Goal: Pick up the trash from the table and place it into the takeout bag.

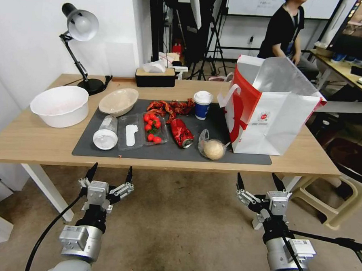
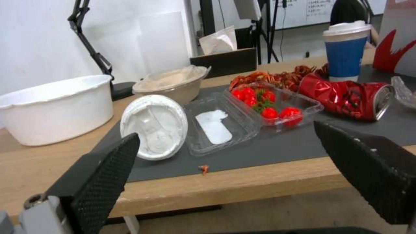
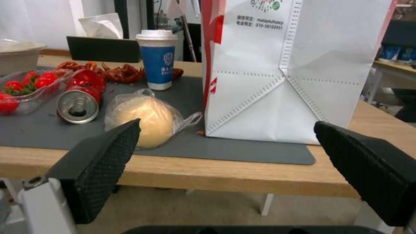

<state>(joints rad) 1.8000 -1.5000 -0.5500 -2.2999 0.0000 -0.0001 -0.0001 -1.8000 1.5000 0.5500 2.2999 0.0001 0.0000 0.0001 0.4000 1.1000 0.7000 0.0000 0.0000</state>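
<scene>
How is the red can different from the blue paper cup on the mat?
The red can lies on its side, crushed; the blue cup stands upright, unbent. The can's end shows an open hole; the cup has a white lid on top. The can lies nearer the table's front edge than the cup. Both rest on the dark mat.

A crushed red can (image 1: 181,132) lies on its side beside the bagged bun (image 1: 213,149), near the upright takeout bag (image 1: 271,116).
</scene>
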